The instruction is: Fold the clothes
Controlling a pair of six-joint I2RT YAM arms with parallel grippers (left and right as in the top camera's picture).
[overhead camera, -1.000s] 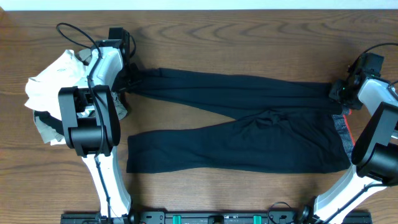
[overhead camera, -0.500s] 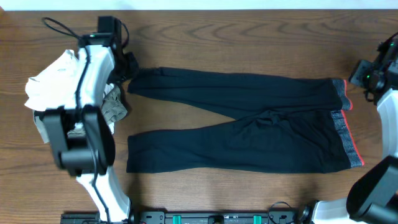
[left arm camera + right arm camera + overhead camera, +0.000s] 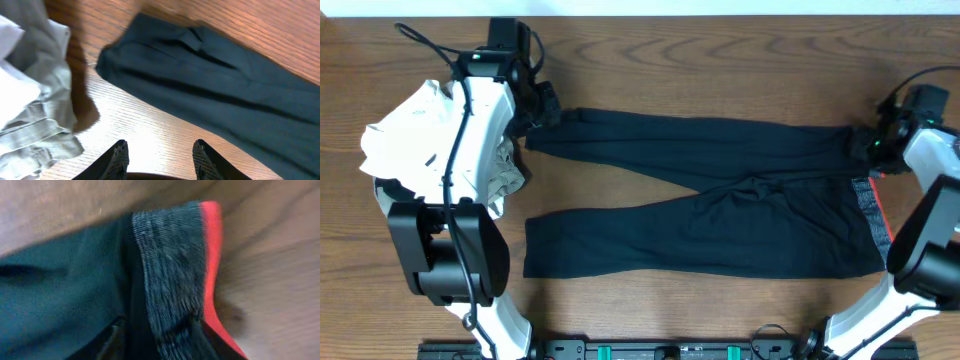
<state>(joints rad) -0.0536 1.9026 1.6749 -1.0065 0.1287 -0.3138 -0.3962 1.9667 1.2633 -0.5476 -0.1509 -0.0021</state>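
Limp, light black leggings (image 3: pixel 720 205) lie flat on the bench (image 3: pixel 720 60); left end effector (image 3: pixel 160 147) spread wide, empty, beside the far-left hem (image 3: pixel 115 55), right end effector (image 3: pixel 154 332) at the waistband (image 3: pixel 170 275), closure indiscernible, neither yet a sure hold.

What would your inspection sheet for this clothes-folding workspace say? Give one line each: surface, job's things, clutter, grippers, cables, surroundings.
Surface: wooden table, brown grain.
Job's things: black leggings spread flat, grey red-edged waistband at right; crumpled clothes pile at left.
Clutter: nothing seen.
Grippers: left gripper open over bare wood, short of the cuff; right gripper apparently open, straddling the waistband.
Cables: black cable along the left arm.
Surroundings: white strip beyond the far edge.
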